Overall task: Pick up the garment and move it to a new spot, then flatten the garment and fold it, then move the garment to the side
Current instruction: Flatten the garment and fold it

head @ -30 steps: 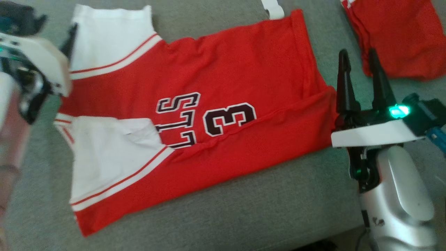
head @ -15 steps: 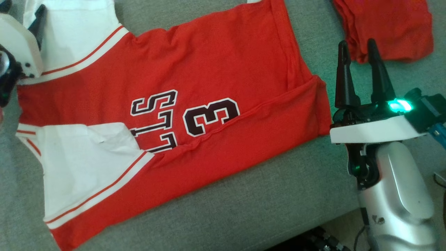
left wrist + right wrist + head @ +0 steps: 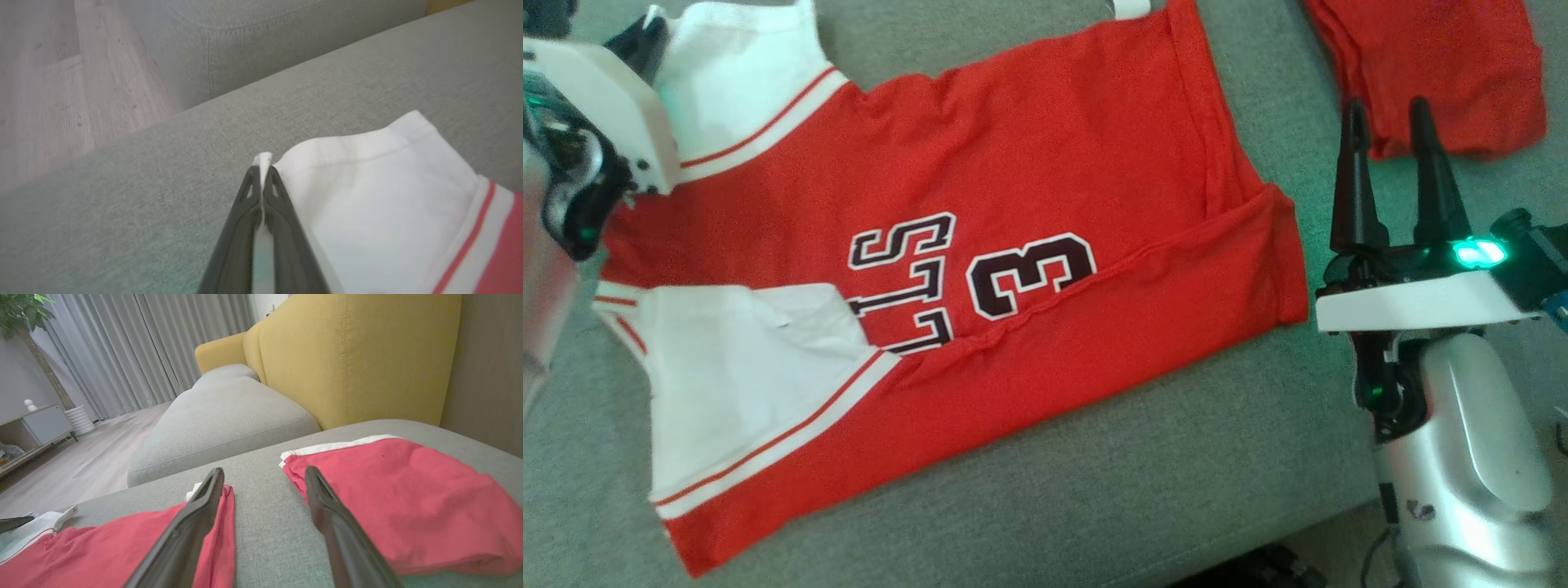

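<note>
The garment point(image 3: 1029, 204), a red jersey with white sleeves, is spread flat across the middle of the grey sofa seat point(image 3: 1143, 498), with its hem toward the seat's right edge and its sleeves toward the left edge. Moving and flattening are judged done and folding begun. The near long side is turned over the body along a straight crease, and the near sleeve is laid inward over the dark, white-outlined lettering. The far sleeve, the further folds and the move aside are judged left.

The left gripper point(image 3: 262, 169) is clamped on the corner of the far white sleeve, toward the seat's far left corner (a tab of white cloth is pinched between the tips). The right gripper point(image 3: 1392, 122) is held with fingers spread and nothing between them, just beside the hem.

The cloth looks thin, soft and limp, with white trim carrying a red stripe. The seat is covered in a coarse weave. A second red garment point(image 3: 1429, 73), folded compactly, lies at the far right corner.
</note>
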{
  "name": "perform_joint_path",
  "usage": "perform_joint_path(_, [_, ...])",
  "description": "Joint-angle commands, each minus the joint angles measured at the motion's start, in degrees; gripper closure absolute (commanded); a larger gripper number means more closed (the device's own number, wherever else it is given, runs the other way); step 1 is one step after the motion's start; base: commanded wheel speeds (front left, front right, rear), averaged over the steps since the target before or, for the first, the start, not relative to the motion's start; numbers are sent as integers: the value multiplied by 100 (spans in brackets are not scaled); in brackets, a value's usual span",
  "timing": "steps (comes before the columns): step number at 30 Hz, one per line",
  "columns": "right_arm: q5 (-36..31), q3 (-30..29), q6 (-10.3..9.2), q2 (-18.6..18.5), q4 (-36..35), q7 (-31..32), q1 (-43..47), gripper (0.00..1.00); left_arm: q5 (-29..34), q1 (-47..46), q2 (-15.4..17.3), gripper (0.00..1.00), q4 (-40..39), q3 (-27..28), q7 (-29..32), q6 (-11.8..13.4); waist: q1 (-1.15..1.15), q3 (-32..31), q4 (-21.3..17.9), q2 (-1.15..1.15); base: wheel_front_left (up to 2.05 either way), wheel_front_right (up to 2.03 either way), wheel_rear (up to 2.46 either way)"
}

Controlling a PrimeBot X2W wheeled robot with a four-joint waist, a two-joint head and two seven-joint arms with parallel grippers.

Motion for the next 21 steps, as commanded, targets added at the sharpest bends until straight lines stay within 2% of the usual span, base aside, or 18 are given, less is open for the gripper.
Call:
perform_joint_path(1, [-55, 65, -5, -19, -150, -61, -36, 0, 1, -161, 236, 100, -142, 153, -93, 10, 0, -116, 105, 0, 0, 0, 0])
perform_joint_path(5, [-387, -148, -5, -19, -78, -47, -91, 0, 94, -64, 138, 100, -240, 103, -732, 22, 0, -381, 350, 0, 0, 0, 0])
perform_joint_path(8, [-657, -367, -5, -19, -136, 207, -172, 0, 215, 58, 50, 100, -422, 85, -1240, 95, 0, -541, 601, 0, 0, 0, 0])
perform_joint_path(11, [-681, -693, -5, -19, -230, 757, -285, 0, 279, 273, -43, 100, -730, 72, -1640, 213, 0, -673, 864, 0, 0, 0, 0])
perform_joint_path(16, [-1163, -1180, -5, -38, -555, 1776, -538, 0, 323, 797, -135, 100, -1462, 16, -2003, 506, 0, -838, 1311, 0, 0, 0, 0])
perform_joint_path(21, [-1466, -1096, -5, -377, -623, 2655, -713, 0, 347, 1362, -158, 100, -2280, -63, -2158, 862, 0, -956, 1641, 0, 0, 0, 0])
